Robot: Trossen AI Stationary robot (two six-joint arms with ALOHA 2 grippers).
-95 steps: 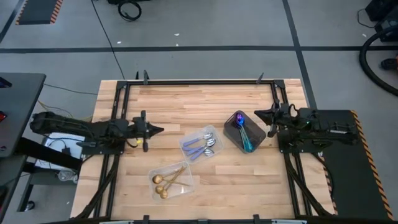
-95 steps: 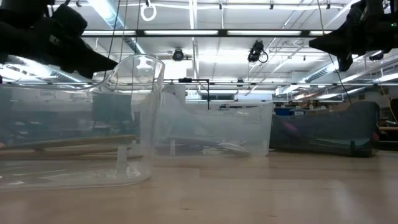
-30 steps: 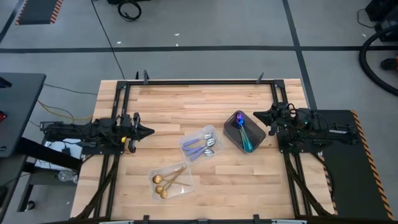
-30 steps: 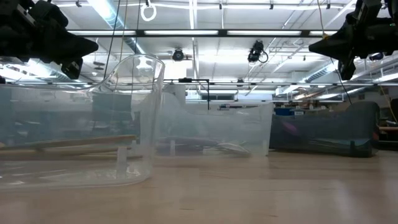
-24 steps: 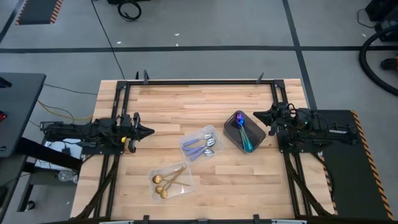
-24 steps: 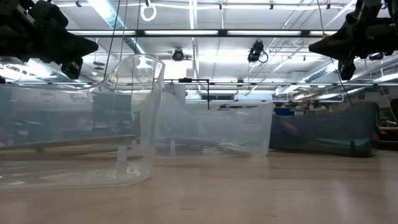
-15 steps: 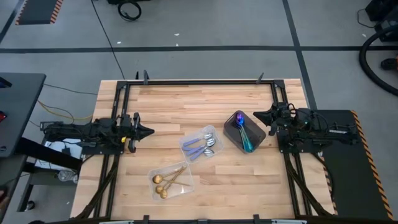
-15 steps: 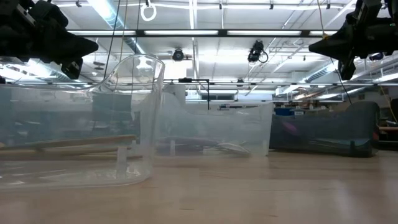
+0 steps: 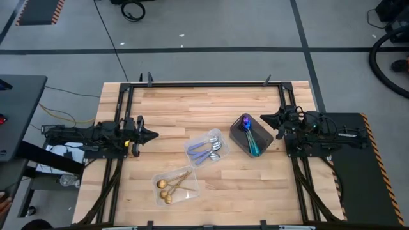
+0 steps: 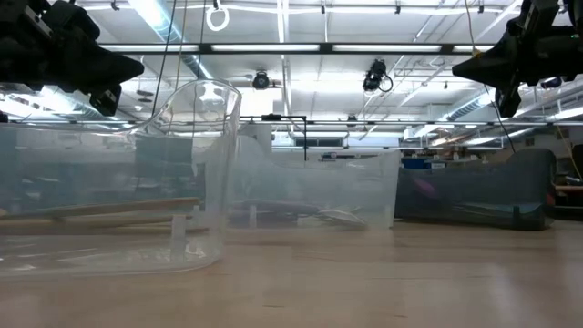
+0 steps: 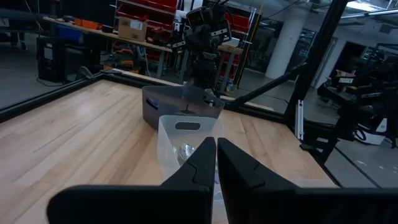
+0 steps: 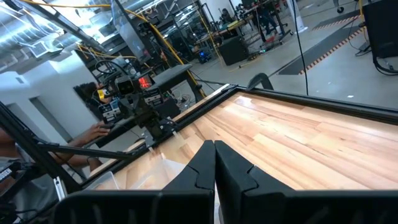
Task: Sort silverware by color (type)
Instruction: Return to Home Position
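The silverware lies sorted in three trays on the wooden table. Iridescent purple-blue spoons (image 9: 250, 134) lie in the dark grey tray (image 9: 238, 143). Silver spoons (image 9: 211, 148) lie in a clear tray (image 9: 193, 147). Gold spoons (image 9: 169, 188) lie in another clear tray (image 9: 192, 190) nearer the front. My left gripper (image 9: 154, 135) hovers level over the table's left side, shut, with nothing in it (image 11: 216, 142). My right gripper (image 9: 262, 117) hovers level at the right side, just beyond the grey tray, shut and empty (image 12: 214, 144).
Black frame rails (image 9: 204, 84) run along the table's far edge and both sides. The clear trays' walls (image 10: 214, 173) rise close in the low view. A person's hand (image 12: 97, 131) shows beyond the table's left side, next to the left arm's base.
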